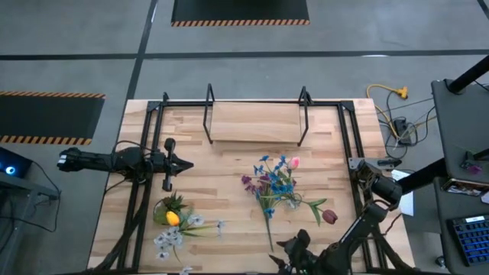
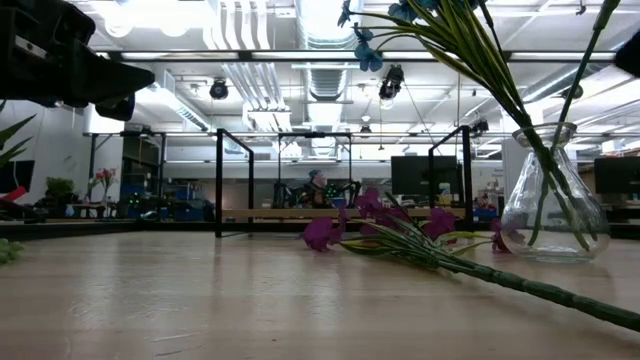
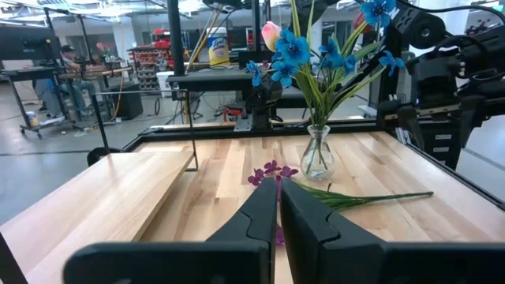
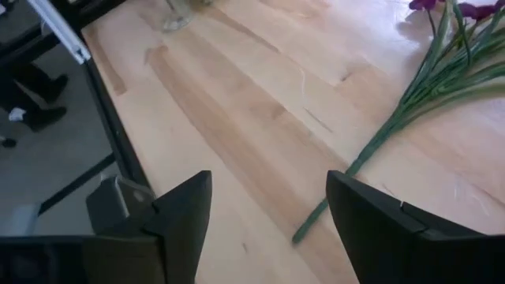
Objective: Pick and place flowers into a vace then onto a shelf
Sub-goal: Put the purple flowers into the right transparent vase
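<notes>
1. Right gripper (image 4: 268, 221): jaws apart, nothing between them. Sits low at near table edge, just off the cut end of a loose purple flower stem (image 4: 371, 150); looks lined up to take that stem next.
2. Purple flower stem: lies flat on table (image 1: 229, 191). Long axis runs near-to-far; cut end toward near edge, heads (image 1: 248, 182) toward vase.
3. Vase (image 1: 289, 200): clear glass, upright, mid-table, right of centre. Holds blue flowers (image 3: 296, 49) & a pink one; stems splay upward.
4. Dark red flower (image 1: 329, 216): beside vase, robot's right; in or out of vase, can't tell.
5. Shelf (image 1: 256, 122): far side of table, bare; vase not on it yet.
6. White & yellow flowers (image 1: 174, 228): near left corner, flat.
7. Left gripper (image 3: 278, 207): jaws shut, empty, parked left of table, pointing at vase.
</notes>
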Available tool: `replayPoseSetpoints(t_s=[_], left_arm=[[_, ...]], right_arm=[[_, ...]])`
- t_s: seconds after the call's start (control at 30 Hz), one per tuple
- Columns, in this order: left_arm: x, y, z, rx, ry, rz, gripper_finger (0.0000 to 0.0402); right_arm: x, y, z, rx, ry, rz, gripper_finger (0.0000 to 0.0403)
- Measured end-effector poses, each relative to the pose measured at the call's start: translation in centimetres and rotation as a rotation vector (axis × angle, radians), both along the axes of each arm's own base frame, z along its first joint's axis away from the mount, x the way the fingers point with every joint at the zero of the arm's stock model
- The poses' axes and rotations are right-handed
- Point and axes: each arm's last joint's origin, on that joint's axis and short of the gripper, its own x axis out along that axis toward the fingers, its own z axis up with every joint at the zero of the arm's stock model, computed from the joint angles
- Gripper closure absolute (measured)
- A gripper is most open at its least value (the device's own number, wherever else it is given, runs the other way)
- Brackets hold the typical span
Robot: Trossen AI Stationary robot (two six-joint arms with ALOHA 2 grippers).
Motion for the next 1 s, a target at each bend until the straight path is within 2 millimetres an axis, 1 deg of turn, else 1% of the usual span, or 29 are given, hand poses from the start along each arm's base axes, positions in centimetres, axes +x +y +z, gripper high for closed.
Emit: replayPoseSetpoints(t_s=[0.3, 0.4, 0.53, 0.67, 0.83, 1.0], left_arm=[[0.0, 0.0, 0.0, 0.0, 0.001, 0.0, 0.0402], [0.0, 0.0, -0.1, 0.001, 0.009, 0.0, 0.0402], [0.0, 0.0, -0.1, 0.001, 0.011, 0.0, 0.0402], [0.0, 0.0, -0.1, 0.001, 0.011, 0.0, 0.0402], [0.0, 0.0, -0.1, 0.002, 0.013, 0.0, 0.0402], [0.0, 0.0, -0.1, 0.002, 0.014, 0.0, 0.0402]], right_arm=[[1.5, -1.3, -0.1, 0.0, 0.007, -0.045, 0.0167], [2.1, -1.7, -0.9, 0.001, 0.04, -0.054, 0.0167], [2.9, -2.3, -2.6, 0.008, 0.114, -0.058, 0.0167], [3.3, -2.7, -3.3, -0.017, 0.116, -0.077, 0.0167], [3.4, -3.0, -3.5, -0.044, 0.121, -0.087, 0.0167], [3.6, -3.3, -3.4, -0.073, 0.089, -0.114, 0.0167]])
